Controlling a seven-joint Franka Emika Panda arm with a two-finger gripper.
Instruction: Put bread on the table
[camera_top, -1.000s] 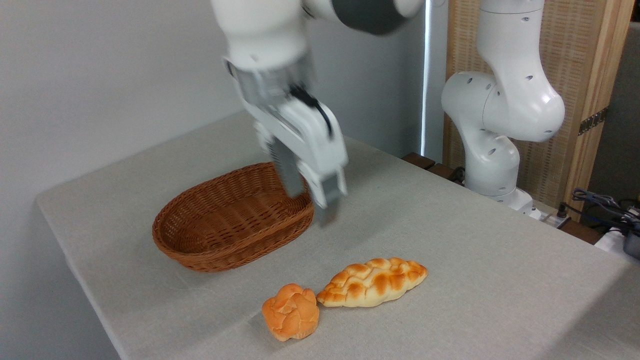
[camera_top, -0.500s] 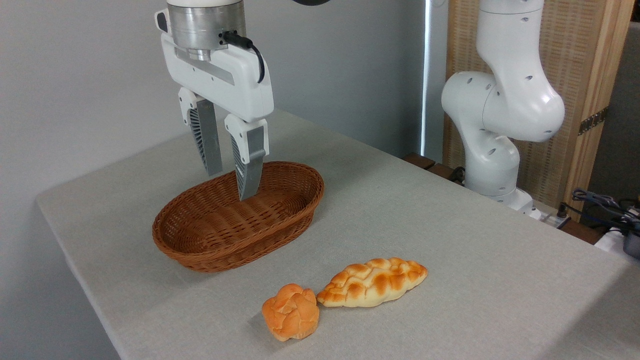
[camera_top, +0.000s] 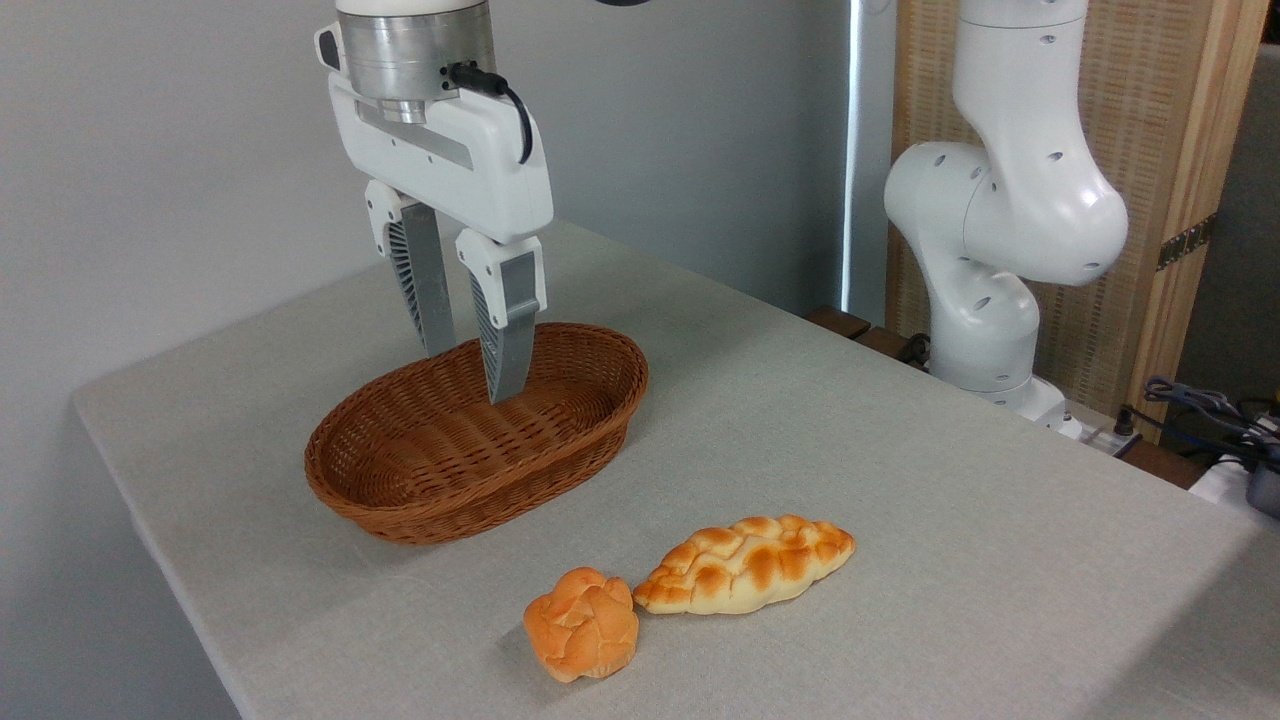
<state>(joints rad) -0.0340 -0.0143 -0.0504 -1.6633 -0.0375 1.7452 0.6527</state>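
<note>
My tool (camera_top: 475, 370) hangs released and empty over the basket (camera_top: 420, 495); the bread (camera_top: 745, 565) lies on the worktop (camera_top: 900, 480), so dropping lower risks snagging wicker.

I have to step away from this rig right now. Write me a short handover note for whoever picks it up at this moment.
Gripper: open, empty, pointing down over the wicker basket, fingertips well above the rim.
Bread: the braided loaf lies flat on the table, in front of the basket and clear of it, its left tip beside the small round bun; whether they touch is unclear.
Basket: nothing in it.
Done: no placement yet; the loaf is out of the basket and resting on the cloth.
Left: probably to put the bread in the basket; a pick still seems needed.
</note>
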